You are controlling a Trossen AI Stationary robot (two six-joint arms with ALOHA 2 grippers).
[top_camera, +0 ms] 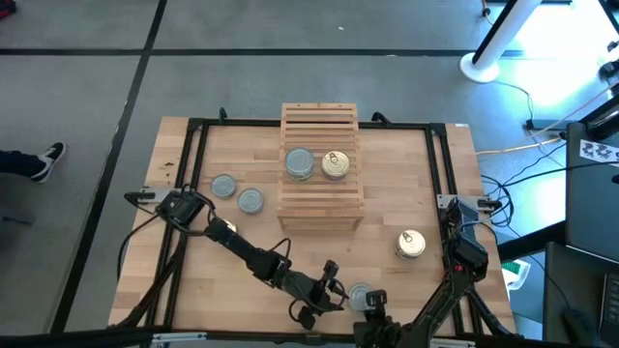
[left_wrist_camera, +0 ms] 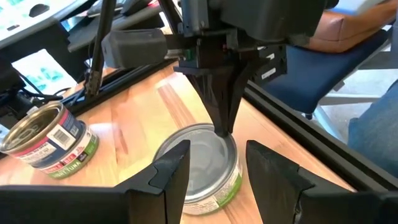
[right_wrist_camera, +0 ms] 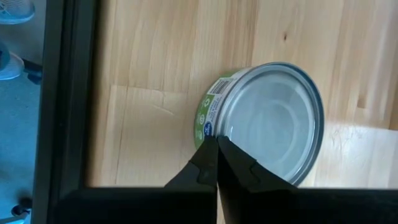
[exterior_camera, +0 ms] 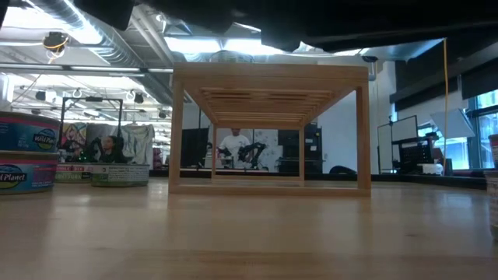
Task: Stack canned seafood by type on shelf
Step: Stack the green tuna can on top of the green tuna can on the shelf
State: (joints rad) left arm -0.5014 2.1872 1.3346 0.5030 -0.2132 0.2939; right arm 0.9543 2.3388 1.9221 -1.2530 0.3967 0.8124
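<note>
A grey-topped tin of canned seafood (top_camera: 359, 295) with a green label stands flat on the table near its front edge. My right gripper (right_wrist_camera: 217, 142) is shut and points down at this tin's rim. My left gripper (left_wrist_camera: 219, 149) is open and comes in low from the table's left, both fingers still short of the tin (left_wrist_camera: 202, 165). The slatted wooden shelf (top_camera: 320, 124) bears a grey tin (top_camera: 300, 162) and a golden tin (top_camera: 336, 164). On the table stand two grey tins (top_camera: 237, 193) at the left and a golden tin (top_camera: 410, 244) at the right. My right gripper sets its shut fingertips (left_wrist_camera: 222, 124) on the grey tin's top at the rim (right_wrist_camera: 214, 132), slanting steeply down from above. The tin stays flat on the table. My left gripper: its fingers (left_wrist_camera: 174, 165) do not touch the tin's side wall.
A dark metal frame (top_camera: 193, 145) runs around the tabletop, and its front bar (right_wrist_camera: 68, 93) lies close to the grey tin. The two arms stand close together at the front edge. In the low view, tins (exterior_camera: 27, 152) stand at the left of the shelf (exterior_camera: 268, 78).
</note>
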